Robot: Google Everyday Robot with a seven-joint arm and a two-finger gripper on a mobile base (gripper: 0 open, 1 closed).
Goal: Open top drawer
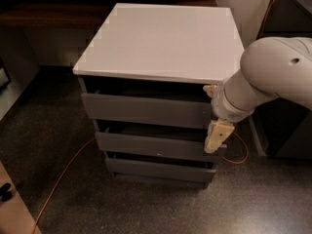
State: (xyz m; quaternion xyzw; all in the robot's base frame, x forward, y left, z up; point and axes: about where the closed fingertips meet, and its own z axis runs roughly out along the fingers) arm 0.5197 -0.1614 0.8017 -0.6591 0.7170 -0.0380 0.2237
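Note:
A small cabinet with a white top [161, 40] holds three dark grey drawers. The top drawer [146, 110] has a flat handleless front panel under the white top, with a dark gap above it. My gripper [216, 138] hangs from the white arm at the cabinet's front right corner, pointing down, overlapping the right end of the top drawer's front and the right end of the middle drawer [151, 146].
The bottom drawer [156, 169] sits just above the speckled floor. An orange cable [63, 177] runs across the floor at left and loops at right [241, 155]. A dark cabinet [287, 130] stands to the right. A wooden shelf [44, 13] runs behind.

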